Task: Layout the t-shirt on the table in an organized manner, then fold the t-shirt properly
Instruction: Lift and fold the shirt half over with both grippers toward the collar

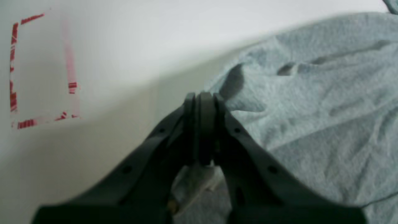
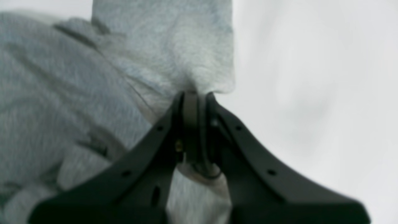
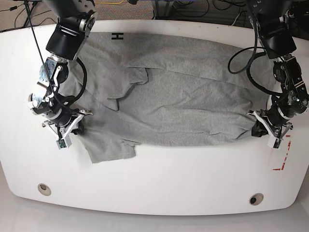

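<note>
**Grey t-shirt held at both side edges**

The t-shirt (image 3: pixel 169 92) lies spread across the far half of the table (image 3: pixel 159 186), wrinkled, with a fold across its middle and a sleeve flopped toward the near left. Only the base view shows black lettering (image 3: pixel 116 36) at its far left edge. The right wrist view shows the right gripper (image 2: pixel 194 96) pinching a bunched edge of cloth. The left wrist view shows the left gripper (image 1: pixel 202 96) closed on fabric beside the red rectangle mark (image 1: pixel 43 71).
</note>
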Controlling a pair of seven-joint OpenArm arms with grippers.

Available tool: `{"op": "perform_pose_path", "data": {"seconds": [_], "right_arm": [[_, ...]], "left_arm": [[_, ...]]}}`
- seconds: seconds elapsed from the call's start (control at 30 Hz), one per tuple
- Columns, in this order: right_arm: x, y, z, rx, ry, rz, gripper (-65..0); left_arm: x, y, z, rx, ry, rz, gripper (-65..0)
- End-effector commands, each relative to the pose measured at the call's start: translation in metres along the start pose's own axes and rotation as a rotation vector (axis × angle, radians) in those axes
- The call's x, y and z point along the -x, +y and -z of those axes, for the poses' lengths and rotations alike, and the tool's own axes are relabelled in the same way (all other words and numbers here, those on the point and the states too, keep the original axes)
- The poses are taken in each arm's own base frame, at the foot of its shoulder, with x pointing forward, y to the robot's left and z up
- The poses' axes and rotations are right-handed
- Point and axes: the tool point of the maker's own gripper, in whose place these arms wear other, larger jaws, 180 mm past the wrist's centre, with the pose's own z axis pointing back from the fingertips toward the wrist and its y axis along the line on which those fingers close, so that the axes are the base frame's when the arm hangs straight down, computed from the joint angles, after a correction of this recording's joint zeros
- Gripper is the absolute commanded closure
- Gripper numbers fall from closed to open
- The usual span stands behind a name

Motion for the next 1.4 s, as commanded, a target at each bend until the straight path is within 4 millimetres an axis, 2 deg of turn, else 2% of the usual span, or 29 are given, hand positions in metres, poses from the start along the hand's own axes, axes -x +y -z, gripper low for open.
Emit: {"op": "perform_pose_path", "data": {"seconds": [0.0,0.23,0.47,0.57,0.77,0.97,1.03,1.37], "right_arm": [[-0.031,-0.008,-0.019,0.044,-0.078,-0.049,-3.2],[-0.021,-0.007,-0.044,0.101,-0.03,-0.113,-3.2],[0.0,-0.004,-0.066,0.143,0.043,-0.162,-3.2],[0.011,-0.002,-0.076,0.162,0.083,-0.179,-3.2],[0.032,0.006,-0.092,0.176,0.128,-0.209,-3.2],[0.065,0.013,-0.096,0.156,0.202,-0.206,-3.2],[0.077,0.021,-0.095,0.136,0.222,-0.188,-3.3],[0.114,0.039,-0.091,0.084,0.3,-0.133,-3.5]], "left_arm": [[-0.024,0.009,-0.008,-0.017,-0.071,0.018,-0.1],[-0.019,0.029,-0.02,-0.064,-0.066,0.003,0.0],[-0.016,0.036,-0.025,-0.08,-0.056,0.011,0.0],[-0.007,0.038,-0.027,-0.083,-0.035,0.013,0.0],[-0.001,0.037,-0.028,-0.082,-0.023,0.011,0.0],[0.022,0.04,-0.033,-0.088,0.031,0.014,0.0],[0.027,0.039,-0.033,-0.086,0.04,0.011,0.0],[0.061,0.031,-0.036,-0.07,0.112,0.001,-0.4]]}}
